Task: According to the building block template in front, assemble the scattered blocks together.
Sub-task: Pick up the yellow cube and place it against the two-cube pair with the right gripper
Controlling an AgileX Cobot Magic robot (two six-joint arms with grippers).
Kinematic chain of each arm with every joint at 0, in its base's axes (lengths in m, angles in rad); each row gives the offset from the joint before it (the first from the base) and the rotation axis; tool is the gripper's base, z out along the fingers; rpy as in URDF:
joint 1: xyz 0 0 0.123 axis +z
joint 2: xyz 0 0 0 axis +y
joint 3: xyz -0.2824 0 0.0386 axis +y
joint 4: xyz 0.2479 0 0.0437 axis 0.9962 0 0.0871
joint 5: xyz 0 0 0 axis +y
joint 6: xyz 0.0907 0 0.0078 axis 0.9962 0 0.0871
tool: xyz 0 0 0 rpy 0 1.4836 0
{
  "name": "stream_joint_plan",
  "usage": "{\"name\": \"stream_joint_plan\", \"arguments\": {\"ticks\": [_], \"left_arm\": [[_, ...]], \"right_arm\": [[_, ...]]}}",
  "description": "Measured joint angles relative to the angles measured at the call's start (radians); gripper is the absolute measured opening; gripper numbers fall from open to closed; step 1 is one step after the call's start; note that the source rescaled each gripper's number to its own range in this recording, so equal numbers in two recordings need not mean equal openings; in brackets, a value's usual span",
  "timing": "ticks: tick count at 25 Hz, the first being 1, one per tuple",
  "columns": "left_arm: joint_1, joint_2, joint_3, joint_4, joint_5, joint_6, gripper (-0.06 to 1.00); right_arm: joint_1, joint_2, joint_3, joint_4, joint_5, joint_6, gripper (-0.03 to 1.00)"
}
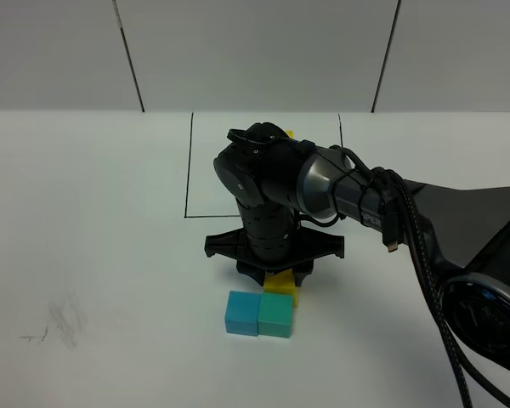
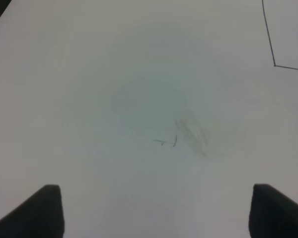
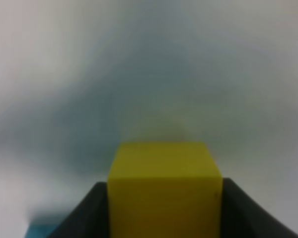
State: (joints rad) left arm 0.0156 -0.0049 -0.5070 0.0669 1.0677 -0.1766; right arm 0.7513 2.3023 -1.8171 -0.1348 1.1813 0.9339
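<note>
My right gripper [image 1: 276, 274] points straight down and is shut on the yellow cube [image 1: 283, 287]. It holds the cube right behind the teal-green cube [image 1: 277, 317]. The blue cube [image 1: 240, 313] sits flush against the teal one's left side. In the right wrist view the yellow cube [image 3: 165, 193] fills the gap between the dark fingers [image 3: 82, 218]. The template is almost hidden behind the right arm; only a yellow bit [image 1: 287, 133] shows inside the black drawn rectangle [image 1: 189, 170]. My left gripper [image 2: 154, 210] is open and empty over bare table.
The white table [image 1: 85, 255] has faint scuff marks [image 1: 64, 323] at the front left, which also show in the left wrist view [image 2: 188, 134]. The right arm's body and cables [image 1: 425, 246] cross the right side. A corner of the drawn rectangle [image 2: 274, 64] shows in the left wrist view.
</note>
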Motion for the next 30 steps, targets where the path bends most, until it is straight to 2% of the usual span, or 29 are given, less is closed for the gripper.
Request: {"name": "stream_joint_plan", "arguments": {"ticks": [11,20,30], "left_arm": [[0.000,0.000,0.000,0.000,0.000,0.000,0.90],[0.000,0.000,0.000,0.000,0.000,0.000,0.90],[0.000,0.000,0.000,0.000,0.000,0.000,0.90]], "right_arm": [[0.000,0.000,0.000,0.062,-0.068,0.006,0.03],[0.000,0.001,0.000,0.009,0.003,0.049,0.03],[0.000,0.001,-0.001,0.053,0.021,0.050,0.03]]}}
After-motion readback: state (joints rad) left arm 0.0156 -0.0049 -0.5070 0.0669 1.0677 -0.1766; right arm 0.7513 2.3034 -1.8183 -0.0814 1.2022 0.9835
